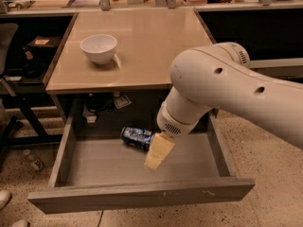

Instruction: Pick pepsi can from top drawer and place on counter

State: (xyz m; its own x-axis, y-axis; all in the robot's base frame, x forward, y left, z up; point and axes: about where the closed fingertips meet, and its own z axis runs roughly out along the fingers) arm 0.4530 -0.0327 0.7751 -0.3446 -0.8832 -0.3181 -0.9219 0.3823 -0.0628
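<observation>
Down in the drawer (109,167), the can (135,137) lies on its side near the back, and our hand (158,153) hangs just beside it. We think the round can could roll away if we bump it, or slip if we grab it badly. Our arm (227,89) hides part of the drawer, and we cannot tell if the hand is open or closed.

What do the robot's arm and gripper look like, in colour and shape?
The arm is glossy white, made of thick rounded segments with two small dark holes and a slotted ring at the wrist. The gripper, over the top drawer beside the pepsi can, is pale yellow and blocky.
</observation>
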